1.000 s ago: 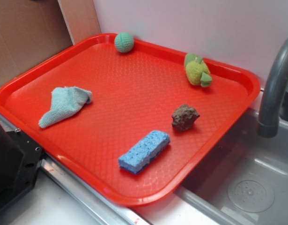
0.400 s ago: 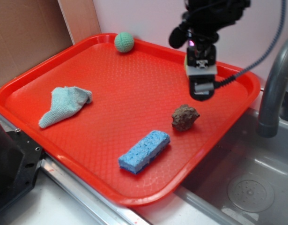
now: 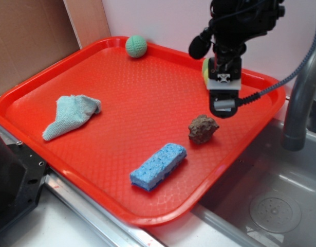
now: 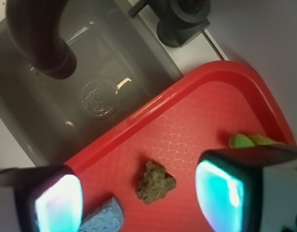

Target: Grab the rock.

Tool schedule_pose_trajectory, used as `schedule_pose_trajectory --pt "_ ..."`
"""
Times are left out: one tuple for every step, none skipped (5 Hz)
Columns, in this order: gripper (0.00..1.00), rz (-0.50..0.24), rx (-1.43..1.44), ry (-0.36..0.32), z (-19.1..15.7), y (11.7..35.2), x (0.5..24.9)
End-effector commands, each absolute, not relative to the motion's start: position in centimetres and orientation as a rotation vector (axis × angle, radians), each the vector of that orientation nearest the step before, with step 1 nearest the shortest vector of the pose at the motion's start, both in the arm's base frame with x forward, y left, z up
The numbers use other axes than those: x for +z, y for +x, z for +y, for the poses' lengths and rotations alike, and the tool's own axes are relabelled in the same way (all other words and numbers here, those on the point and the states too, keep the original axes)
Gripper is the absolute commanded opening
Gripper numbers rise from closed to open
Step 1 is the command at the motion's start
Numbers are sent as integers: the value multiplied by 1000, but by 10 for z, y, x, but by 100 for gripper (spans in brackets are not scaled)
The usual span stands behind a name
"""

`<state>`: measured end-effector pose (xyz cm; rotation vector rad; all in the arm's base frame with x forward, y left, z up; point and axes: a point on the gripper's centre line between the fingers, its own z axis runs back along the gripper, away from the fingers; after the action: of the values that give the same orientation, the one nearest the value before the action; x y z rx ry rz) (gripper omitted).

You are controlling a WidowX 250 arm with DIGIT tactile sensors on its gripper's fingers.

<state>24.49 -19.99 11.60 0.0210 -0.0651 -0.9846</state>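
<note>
The red tray (image 3: 86, 67) holds everything. Above its 3 o'clock side hangs the gripper (image 3: 223, 105), fingers spread wide with nothing between them. The blue sponge (image 3: 158, 166) lies at 6 o'clock. The rock (image 3: 202, 128) sits just below the gripper, untouched.

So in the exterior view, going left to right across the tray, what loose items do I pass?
Light blue cloth → green knitted ball → blue sponge → rock. The yellow-green toy is mostly hidden behind the claw, so I leave it out.
</note>
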Motion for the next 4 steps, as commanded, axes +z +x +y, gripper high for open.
schedule_pose_trajectory --pt "100 -137 -963 9 -194 229 102" --pt "100 -111 -949 30 -182 223 77" --pt "100 -89 -891 14 -173 223 55" --pt "100 -53 -842 -7 -177 228 43"
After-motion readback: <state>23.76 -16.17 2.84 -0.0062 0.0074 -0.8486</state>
